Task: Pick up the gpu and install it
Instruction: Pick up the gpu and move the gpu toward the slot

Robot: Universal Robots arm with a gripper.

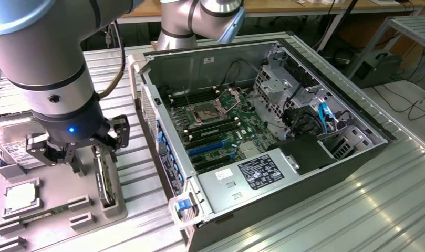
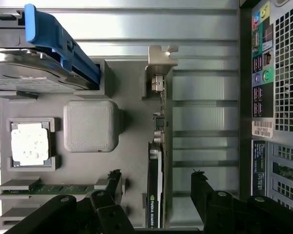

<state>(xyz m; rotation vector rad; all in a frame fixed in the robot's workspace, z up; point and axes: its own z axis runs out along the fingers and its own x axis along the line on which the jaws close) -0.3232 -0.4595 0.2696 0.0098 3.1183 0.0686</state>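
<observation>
The task is at its opening stage: nothing of the install is done. The gpu [image 1: 103, 177] stands on edge in its slot of the grey parts tray [image 1: 58, 185], at the exterior view's left, just beside the open computer case [image 1: 304, 157], and the blue expansion slots [image 1: 208, 148] on the motherboard [image 1: 219, 123] inside the case are bare. Both the pick and the seating of the card are left to do. The gripper [image 1: 86, 157] hangs low over the tray with its jaws spread wide and holding nothing. In the wrist view the card [image 2: 158, 146] runs edge-on between the two black fingers [image 2: 112, 183], one on each face, with a clear gap on both sides and no contact. The fingers straddle the fan end of the card, while its silver bracket [image 2: 161, 57] lies at the other end, well away from them. Other parts share the tray apart from the card: a hard drive [image 2: 29, 78], a square processor chip [image 2: 30, 143] and a memory stick [image 2: 49, 188].
</observation>
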